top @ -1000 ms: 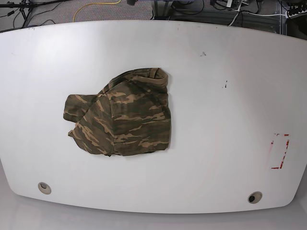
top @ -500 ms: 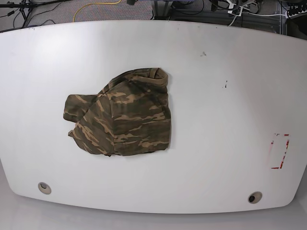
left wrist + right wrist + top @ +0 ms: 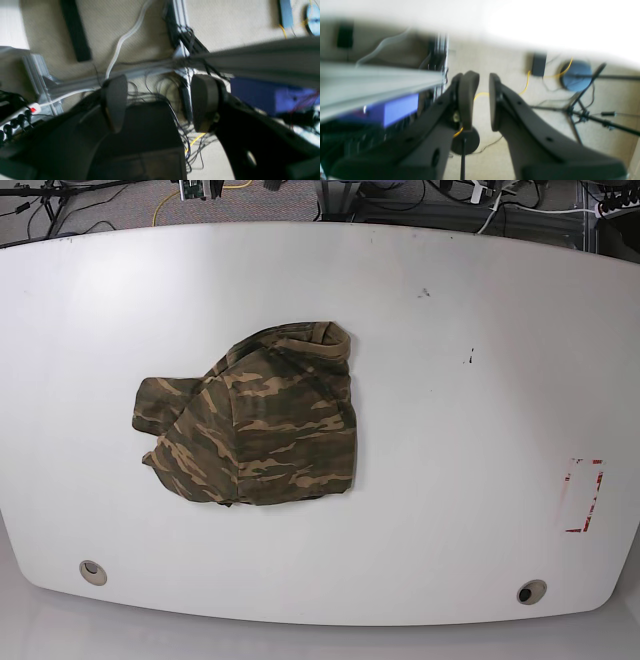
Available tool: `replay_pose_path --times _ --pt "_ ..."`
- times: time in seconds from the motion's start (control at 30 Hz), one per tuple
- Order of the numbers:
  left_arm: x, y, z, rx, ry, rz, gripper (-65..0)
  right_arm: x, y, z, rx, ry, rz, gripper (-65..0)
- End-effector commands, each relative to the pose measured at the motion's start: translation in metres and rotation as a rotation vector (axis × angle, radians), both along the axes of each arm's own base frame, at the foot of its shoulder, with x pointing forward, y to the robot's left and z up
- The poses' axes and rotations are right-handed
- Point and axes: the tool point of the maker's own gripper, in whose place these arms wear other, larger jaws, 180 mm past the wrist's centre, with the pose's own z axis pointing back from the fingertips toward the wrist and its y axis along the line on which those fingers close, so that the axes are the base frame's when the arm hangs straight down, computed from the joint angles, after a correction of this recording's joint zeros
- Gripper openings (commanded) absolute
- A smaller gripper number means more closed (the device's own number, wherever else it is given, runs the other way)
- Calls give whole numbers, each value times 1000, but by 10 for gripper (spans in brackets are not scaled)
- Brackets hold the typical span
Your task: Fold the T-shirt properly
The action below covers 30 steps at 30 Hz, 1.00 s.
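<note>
And here's the T-shirt (image 3: 270, 420), lying left of centre on the white desk (image 3: 450, 540), a bunched camouflage bundle of green, brown and tan! Its far right corner is rolled over into a thick fold, one flap pokes out to the left, and a small point juts out just nearer than that. A seam runs from far to near through the middle, and the right side drops fairly straight.

Over to the tools, both up at the desk's far side, well apart from the shirt. The left tool (image 3: 160, 103) is released, fingers spread wide with nothing between them. The right tool (image 3: 484, 101) is nearly shut, its fingers parted by just a narrow gap, grasping nothing. Red marks (image 3: 597, 496) sit over on the desk's right.
</note>
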Motion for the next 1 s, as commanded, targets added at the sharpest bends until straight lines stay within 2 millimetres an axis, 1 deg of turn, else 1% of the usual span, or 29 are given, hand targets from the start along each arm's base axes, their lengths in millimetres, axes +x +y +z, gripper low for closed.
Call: replay_pose_path --times 0.0,0.07,0.17,0.27,0.37,0.57,0.8,0.97 --pt "2 -2 9 -9 -25 -9 -283 14 0 14 -2 -70 6 -550" --pt "5 -3 11 -12 -33 -12 -283 16 0 16 -3 -77 8 -550" --pt "6 -5 14 -14 -41 -14 -283 8 0 16 -3 -57 8 -550" --pt "0 -5 14 -15 -28 -14 -283 2 0 16 -2 -43 7 -550" --pt "-2 -5 14 -15 -25 -14 -283 -1 0 16 -2 -36 7 -550" --pt "-3 -6 19 -18 -30 -16 -283 -18 1 18 2 -10 7 -550" --pt "4 3 48 6 -84 -5 -283 -35 1 26 46 -1 -49 -550" --pt "8 8 69 20 -120 -4 -283 -43 1 33 66 9 -74 -550"
